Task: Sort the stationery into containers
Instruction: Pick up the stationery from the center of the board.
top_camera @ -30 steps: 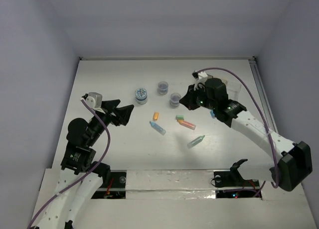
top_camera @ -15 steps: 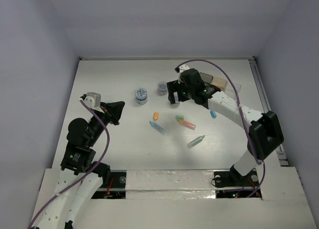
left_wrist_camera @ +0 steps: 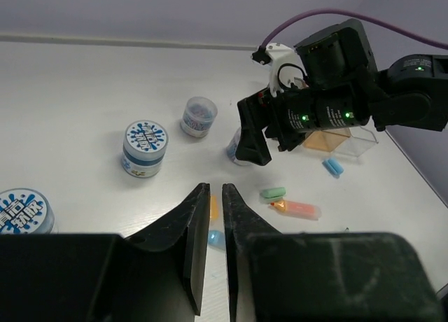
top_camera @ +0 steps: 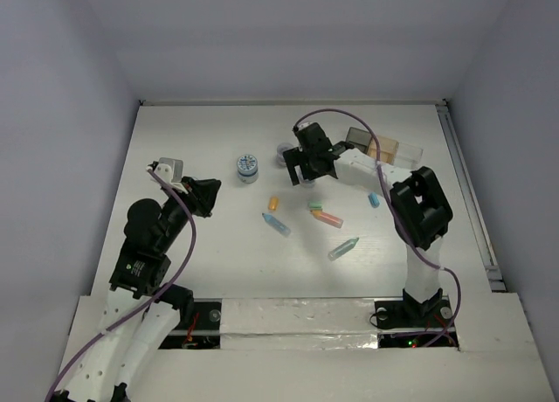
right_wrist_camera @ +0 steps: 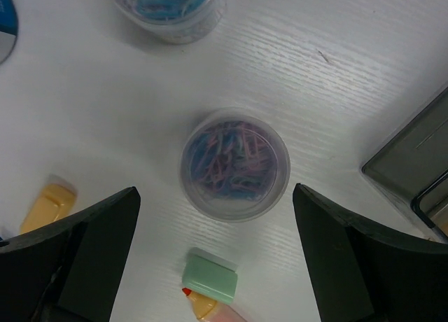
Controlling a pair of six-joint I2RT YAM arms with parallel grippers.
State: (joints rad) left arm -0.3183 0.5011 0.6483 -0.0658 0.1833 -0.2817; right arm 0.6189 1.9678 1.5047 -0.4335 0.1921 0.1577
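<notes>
Top external view: a white surface (top_camera: 192, 140) is seen with the three joined trays at its far right, the dark grey tray (top_camera: 358, 140), the tan tray (top_camera: 385, 147) and the clear tray (top_camera: 410, 151) side by side. The right gripper (top_camera: 301, 169) is reached across to the left of them. A blue-and-white jar (top_camera: 248, 167) stands further left. Nearer the arms lie the orange stick (top_camera: 272, 203), light blue stick (top_camera: 277, 225), green stick (top_camera: 315, 207), salmon stick (top_camera: 328, 219) and mint stick (top_camera: 343, 248), loose and outside the trays. The left gripper (top_camera: 208, 194) is held well to the left of them.

Left wrist view: the left gripper's fingers (left_wrist_camera: 199, 217) are drawn almost together, with only a thin slit between them and nothing gripped. The orange stick is glimpsed through that slit. The right gripper is seen opposite, partly hiding a clip jar (left_wrist_camera: 233, 152); a second clip jar (left_wrist_camera: 199, 116) stands apart to its left.

Right wrist view: the right gripper's fingers (right_wrist_camera: 91, 259) are spread wide, one on each side of the clip jar, which stands upright on the surface and is touched by neither. Nothing is held. The green stick lies just near of the jar, the orange stick by the left finger, and a corner of the dark grey tray is seen at the right.
</notes>
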